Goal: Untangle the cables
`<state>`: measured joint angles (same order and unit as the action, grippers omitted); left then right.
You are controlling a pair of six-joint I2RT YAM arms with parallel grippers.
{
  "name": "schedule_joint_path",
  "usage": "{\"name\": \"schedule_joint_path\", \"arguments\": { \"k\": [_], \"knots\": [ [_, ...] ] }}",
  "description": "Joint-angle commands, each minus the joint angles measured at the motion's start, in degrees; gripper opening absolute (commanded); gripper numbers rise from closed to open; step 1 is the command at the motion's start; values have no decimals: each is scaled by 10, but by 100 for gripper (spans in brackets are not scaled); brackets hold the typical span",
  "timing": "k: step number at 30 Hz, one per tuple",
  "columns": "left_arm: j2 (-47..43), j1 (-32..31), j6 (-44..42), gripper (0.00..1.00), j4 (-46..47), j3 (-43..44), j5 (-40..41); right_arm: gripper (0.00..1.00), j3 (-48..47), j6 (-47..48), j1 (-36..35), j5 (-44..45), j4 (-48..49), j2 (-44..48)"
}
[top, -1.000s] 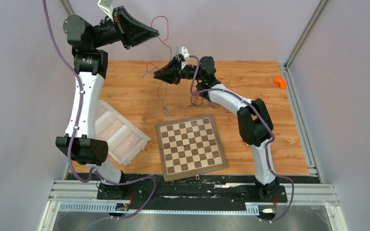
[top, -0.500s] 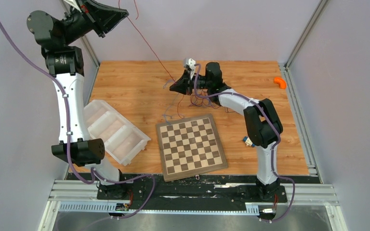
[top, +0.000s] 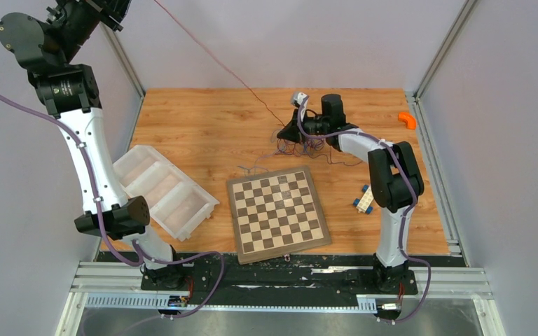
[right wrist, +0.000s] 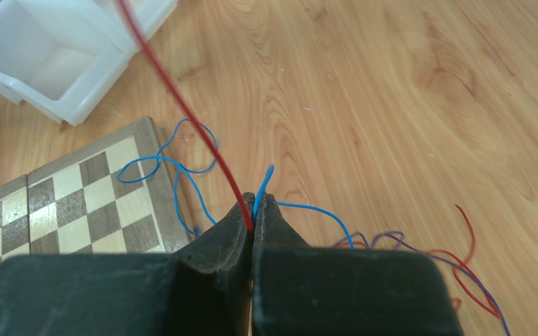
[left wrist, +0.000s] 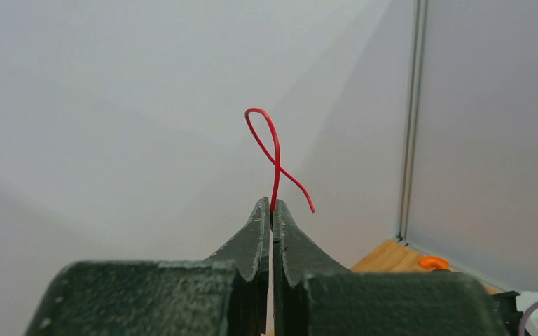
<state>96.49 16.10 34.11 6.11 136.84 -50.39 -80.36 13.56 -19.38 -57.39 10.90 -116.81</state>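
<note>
Currently thin red wire taut between grippers: left gripper clamped on it high up, right gripper pinching red plus thin blue wire low over table. Loose cable tangle just beside right gripper. White plastic compartment tray well apart.

You're looking at a smooth, wood-grain table, a matt wooden chessboard, a milky, slightly glossy plastic tray, a shiny plastic-coated red cable and grainy matt-black right fingers.
</note>
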Motion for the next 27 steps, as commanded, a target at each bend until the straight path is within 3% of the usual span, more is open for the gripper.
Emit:
{"name": "schedule_joint_path", "arguments": {
  "k": [1,8,12,14,16,19,20,23,27],
  "knots": [
    [-4,10,-40,0,-26,4,52,0,0,32,4,2,-23,19],
    [-14,53,-126,0,-102,15,173,0,-5,24,40,14,-49,14],
    [-26,59,-150,0,-149,-18,51,0,-36,-6,38,-4,-49,22],
    [-49,40,-172,0,-186,-87,-31,0,-63,-31,28,-17,-49,24],
    [-69,10,-235,0,-252,-152,-65,0,-89,-43,10,-35,-50,30],
    [-98,-58,-410,0,-369,-243,-61,0,-115,-44,-16,-47,-54,40],
    [-104,-68,-427,0,-395,-265,-53,0,-123,-43,-23,-49,-57,42],
    [-129,-77,-410,0,-363,-355,-18,0,-134,-21,-35,-34,-75,42],
    [-141,-28,-342,0,-324,-366,-22,0,-136,13,-36,-1,-101,33]
  ]
}}
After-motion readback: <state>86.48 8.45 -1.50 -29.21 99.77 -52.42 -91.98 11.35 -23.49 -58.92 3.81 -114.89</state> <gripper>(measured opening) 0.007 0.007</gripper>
